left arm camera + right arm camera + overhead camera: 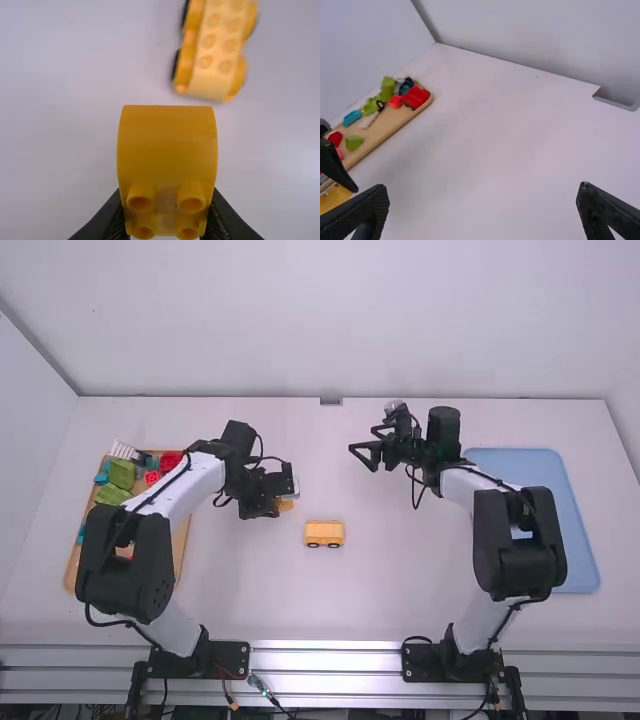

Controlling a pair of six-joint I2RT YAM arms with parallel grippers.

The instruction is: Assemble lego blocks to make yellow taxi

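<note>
Yellow wheeled base (324, 531) mid-table, left pincer (283, 497) holding yellow block (286, 506), right pincer (361, 439) spread, wooden tray (178, 545), blue tray (530, 465)

High view: cannot fully see wooden tray (182, 540) or blue tray (583, 560) behind arms (170, 490), nor yellow block (287, 506) behind left tool (284, 498). Left wrist view: find wheeled base (215, 75) cropped, blurred.

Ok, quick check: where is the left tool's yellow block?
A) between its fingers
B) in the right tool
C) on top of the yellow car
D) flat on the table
A: the left tool is closed on the yellow block, with the yellow car apart from it on the table.
</note>
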